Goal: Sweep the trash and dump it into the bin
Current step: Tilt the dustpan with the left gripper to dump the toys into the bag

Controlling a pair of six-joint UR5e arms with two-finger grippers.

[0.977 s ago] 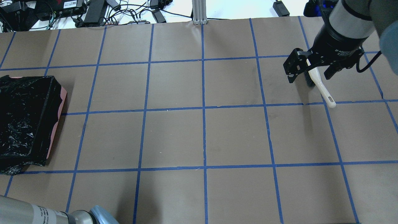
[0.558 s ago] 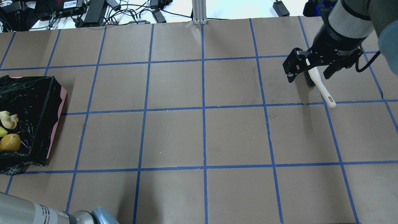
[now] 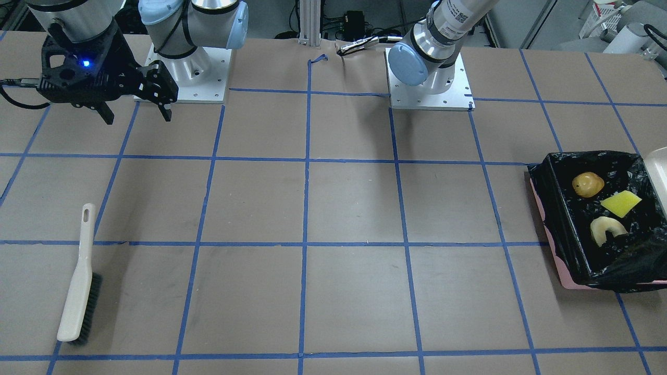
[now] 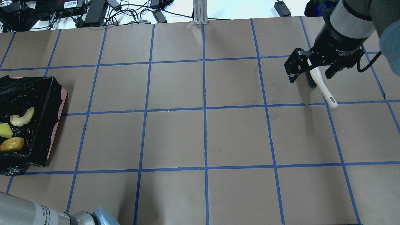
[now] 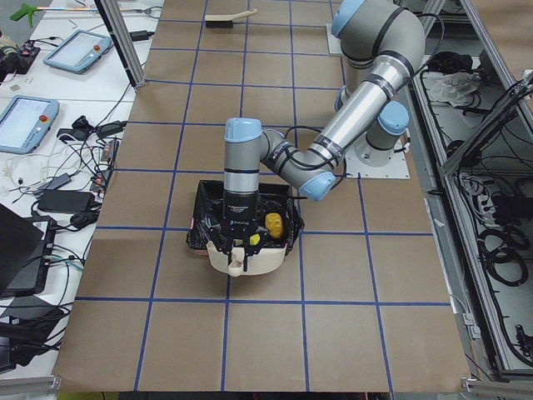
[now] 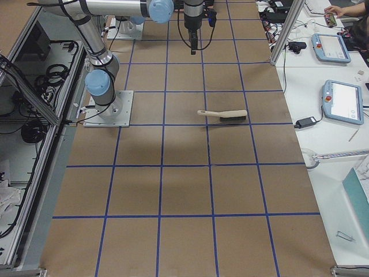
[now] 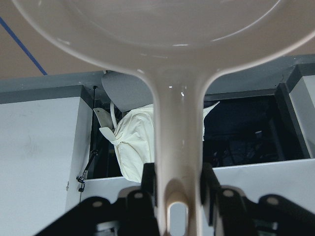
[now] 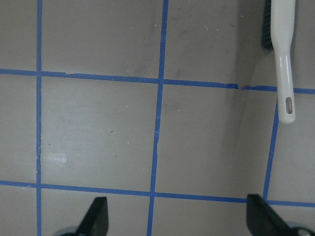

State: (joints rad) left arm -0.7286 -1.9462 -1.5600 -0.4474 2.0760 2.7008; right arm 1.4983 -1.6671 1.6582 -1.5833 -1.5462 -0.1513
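Note:
The bin (image 4: 31,93), black-lined with a pink edge, sits at the table's left end and also shows in the front view (image 3: 547,229). In it lie the golden-brown lump (image 3: 588,184), the yellow-green wedge (image 3: 620,203) and the tan croissant (image 3: 607,229). My left gripper (image 7: 178,196) is shut on the handle of the beige dustpan (image 7: 179,123), held over the bin's outer side (image 5: 246,260). My right gripper (image 4: 311,78) is open and empty, above the white-handled brush (image 4: 322,87), which lies flat on the table (image 3: 78,281).
Blue tape lines grid the brown table. Cables and power bricks (image 4: 93,12) and an aluminium post (image 4: 198,12) stand past the far edge. The arm bases (image 3: 182,73) (image 3: 430,78) sit at the robot's side.
The bin was empty a second ago; the three toy pieces dropped in and have shifted to rest on the liner. The right gripper has barely moved.

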